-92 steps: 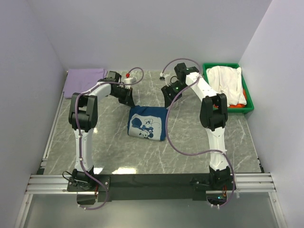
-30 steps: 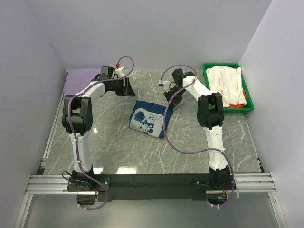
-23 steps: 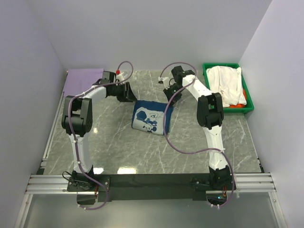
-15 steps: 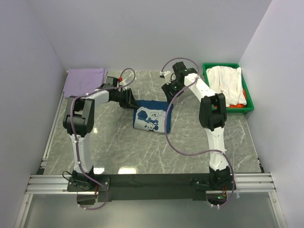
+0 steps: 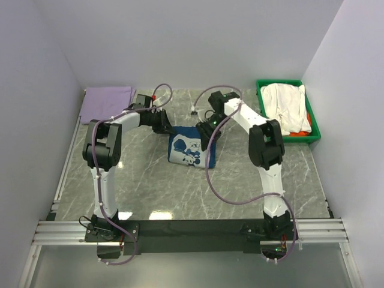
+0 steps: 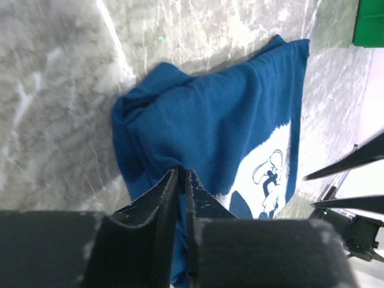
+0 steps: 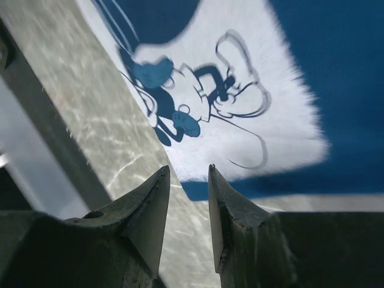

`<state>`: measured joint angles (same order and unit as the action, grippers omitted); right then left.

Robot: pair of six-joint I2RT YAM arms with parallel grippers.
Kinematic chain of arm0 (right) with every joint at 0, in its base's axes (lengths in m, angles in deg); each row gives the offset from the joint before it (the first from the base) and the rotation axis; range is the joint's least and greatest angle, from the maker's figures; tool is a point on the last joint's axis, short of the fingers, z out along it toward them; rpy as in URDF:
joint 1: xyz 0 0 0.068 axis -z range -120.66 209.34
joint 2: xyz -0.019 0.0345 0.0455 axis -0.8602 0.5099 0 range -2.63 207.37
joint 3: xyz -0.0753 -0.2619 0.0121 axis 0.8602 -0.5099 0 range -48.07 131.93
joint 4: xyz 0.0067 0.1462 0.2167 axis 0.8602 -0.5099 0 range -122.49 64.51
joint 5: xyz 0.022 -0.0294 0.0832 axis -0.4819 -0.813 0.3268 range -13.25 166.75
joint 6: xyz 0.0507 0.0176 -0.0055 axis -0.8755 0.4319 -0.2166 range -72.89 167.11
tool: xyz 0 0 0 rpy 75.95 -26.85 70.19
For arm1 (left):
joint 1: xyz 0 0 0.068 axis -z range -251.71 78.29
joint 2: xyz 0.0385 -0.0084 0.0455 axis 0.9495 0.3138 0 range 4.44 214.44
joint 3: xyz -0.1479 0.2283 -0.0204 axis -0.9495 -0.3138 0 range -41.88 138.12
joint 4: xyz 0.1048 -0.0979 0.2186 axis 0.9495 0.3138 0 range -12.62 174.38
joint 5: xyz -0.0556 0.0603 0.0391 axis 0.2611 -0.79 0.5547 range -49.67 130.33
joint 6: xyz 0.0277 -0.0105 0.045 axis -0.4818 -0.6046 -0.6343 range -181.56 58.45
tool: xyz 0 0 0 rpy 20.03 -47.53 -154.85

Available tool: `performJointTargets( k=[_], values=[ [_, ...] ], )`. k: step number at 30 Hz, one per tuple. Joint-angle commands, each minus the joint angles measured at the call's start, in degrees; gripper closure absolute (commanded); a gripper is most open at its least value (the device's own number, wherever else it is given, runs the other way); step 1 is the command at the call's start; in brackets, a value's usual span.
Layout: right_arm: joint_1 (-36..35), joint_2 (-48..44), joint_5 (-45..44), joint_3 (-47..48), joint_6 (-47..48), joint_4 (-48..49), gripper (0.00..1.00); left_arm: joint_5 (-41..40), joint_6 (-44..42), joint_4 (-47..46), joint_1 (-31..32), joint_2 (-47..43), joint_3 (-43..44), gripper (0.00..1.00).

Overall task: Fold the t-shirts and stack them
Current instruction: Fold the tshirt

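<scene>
The navy t-shirt (image 5: 191, 150) lies folded on the table, its white printed graphic facing up. It also shows in the left wrist view (image 6: 228, 114) and the right wrist view (image 7: 336, 72). My left gripper (image 5: 170, 128) sits at its far left corner, with the jaws (image 6: 182, 174) closed on a fold of blue cloth. My right gripper (image 5: 207, 134) hovers low over its far right edge, open a little and empty (image 7: 188, 169). The lavender t-shirt (image 5: 108, 99) lies flat at the back left. The white t-shirt (image 5: 285, 105) and an orange-red one (image 5: 306, 125) lie in the bin.
The green plastic bin (image 5: 317, 129) stands at the back right against the wall. Walls close in the table on the left, the back and the right. Purple cables loop from both arms over the table.
My left gripper stayed at the navy shirt's left corner, closed on it. My right gripper moved from behind the shirt to above its right edge.
</scene>
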<state>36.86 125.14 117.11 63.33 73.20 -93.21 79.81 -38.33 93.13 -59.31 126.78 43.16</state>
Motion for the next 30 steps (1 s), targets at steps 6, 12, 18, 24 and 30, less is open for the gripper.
performJointTargets(
  k=[6,12,18,24,30],
  values=[
    [0.2,5.5,-4.8,-3.1,-1.6,-1.8,0.60,-2.3,-1.8,0.9,-1.2,0.6,2.6,0.99],
    [0.2,7.0,-13.2,-2.9,-1.0,0.0,0.60,-6.2,-4.9,0.4,-3.7,1.6,3.6,0.99],
    [0.2,8.5,-17.3,1.4,0.9,0.6,0.59,-6.0,-7.1,0.7,-4.5,3.5,4.3,0.99],
    [0.3,7.0,-19.4,7.9,4.4,1.1,0.57,7.5,-3.2,-9.1,-6.4,-5.0,-3.3,0.64],
    [1.5,-5.6,-2.4,4.4,1.2,2.3,0.53,15.3,1.9,-8.5,-6.2,-13.9,-4.6,0.63]
  ],
)
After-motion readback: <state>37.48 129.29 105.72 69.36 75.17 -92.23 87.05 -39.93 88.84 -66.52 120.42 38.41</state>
